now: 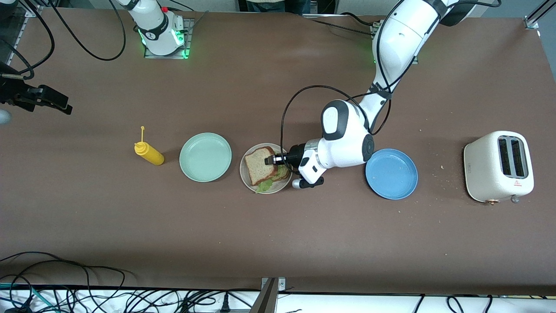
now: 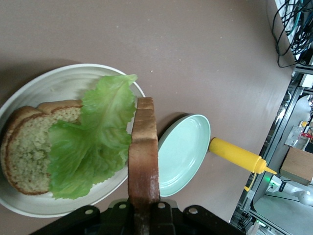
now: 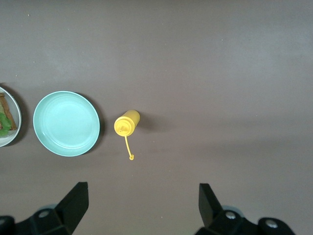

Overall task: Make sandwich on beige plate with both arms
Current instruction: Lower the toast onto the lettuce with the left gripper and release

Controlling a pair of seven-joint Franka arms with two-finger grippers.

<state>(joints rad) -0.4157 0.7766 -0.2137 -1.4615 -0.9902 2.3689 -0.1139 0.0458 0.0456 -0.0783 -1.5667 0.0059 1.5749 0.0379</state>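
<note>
The left claw (image 1: 273,159) hangs over the beige plate (image 1: 247,176), clenched on a slice of toasted bread (image 1: 259,164). In the left wrist view that slice (image 2: 143,156) stands on edge between the fingers, above the plate's rim (image 2: 63,73). On the plate lies the other slice (image 2: 29,152), flat, with a ruffled green lettuce leaf (image 2: 95,142) spread over part of it; a bit of the leaf (image 1: 265,186) shows at the plate's edge nearest the front camera. So the sandwich sits on the beige plate with its top slice not yet set down.

The plate stands about midway along the surface. Just beside it, toward the right arm's end, is a mint-green plate (image 1: 205,157), and next to that a yellow squeeze bottle (image 1: 149,152) standing upright. Toward the left arm's end a blue plate (image 1: 391,174) lies near the beige one, and a white toaster (image 1: 498,166) stands well apart, close to that end's edge.

The right claw (image 1: 52,102) waits over the right arm's end of the surface, released, its fingers (image 3: 73,203) spread wide in the right wrist view, which looks down on the bottle (image 3: 127,122) and the mint-green plate (image 3: 66,123).
</note>
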